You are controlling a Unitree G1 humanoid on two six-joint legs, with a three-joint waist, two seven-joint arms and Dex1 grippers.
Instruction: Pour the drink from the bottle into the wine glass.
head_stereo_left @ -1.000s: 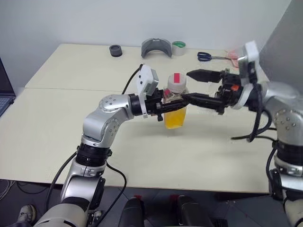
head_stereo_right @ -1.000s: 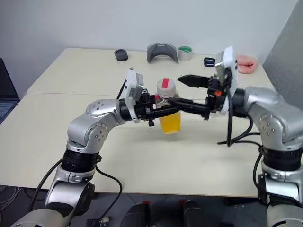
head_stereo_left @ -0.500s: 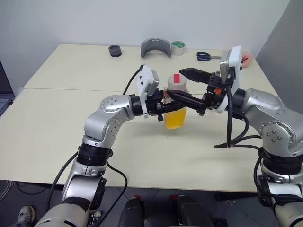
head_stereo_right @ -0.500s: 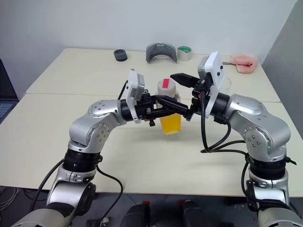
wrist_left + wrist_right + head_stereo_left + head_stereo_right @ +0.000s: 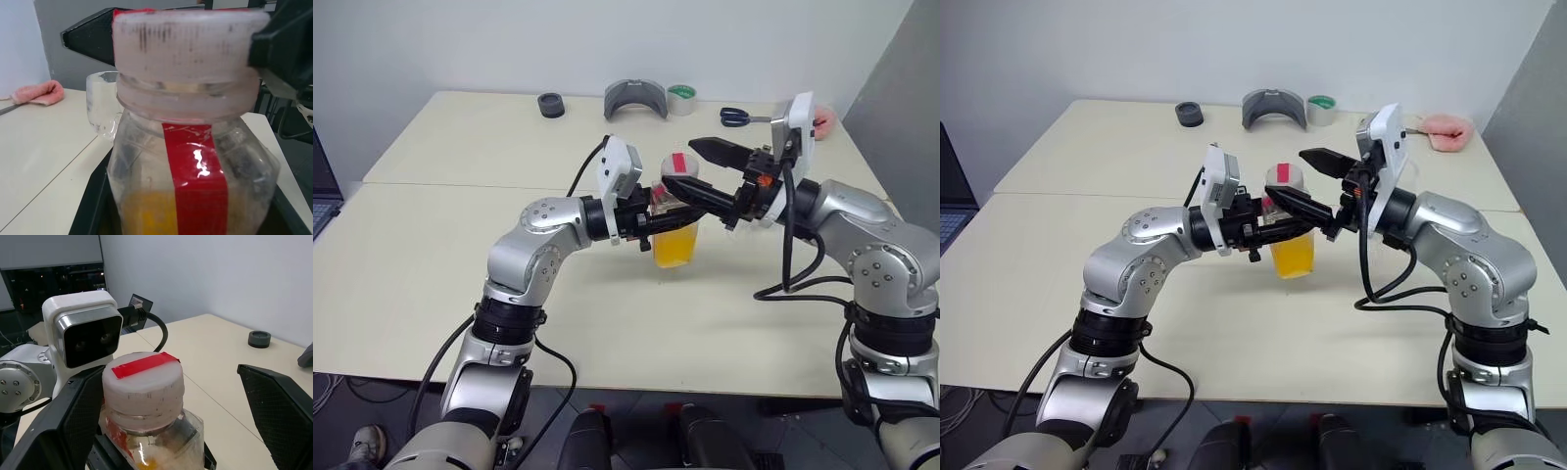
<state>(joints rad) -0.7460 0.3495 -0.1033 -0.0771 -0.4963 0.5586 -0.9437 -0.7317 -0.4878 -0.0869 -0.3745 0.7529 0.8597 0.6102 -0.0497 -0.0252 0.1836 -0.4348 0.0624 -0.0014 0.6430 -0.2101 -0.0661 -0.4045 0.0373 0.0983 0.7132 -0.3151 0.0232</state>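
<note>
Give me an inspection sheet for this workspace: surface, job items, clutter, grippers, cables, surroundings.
Surface: two pale tables butted together.
Job's things: bottle capped, upright, part full of orange drink; wine glass empty, behind it.
Clutter: scissors, tape roll, grey curved part, black ring, pink cloth.
Grippers: left gripper shut on the bottle; right gripper open, fingers either side of the cap.
Cables: black cable looping off the right arm.
Surroundings: white wall; laptop edge.

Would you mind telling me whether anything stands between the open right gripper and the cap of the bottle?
Nothing visible does. The right gripper is open, one finger on each side of the cap, with clear air between. The left gripper holds the bottle by its body, below the cap.
</note>
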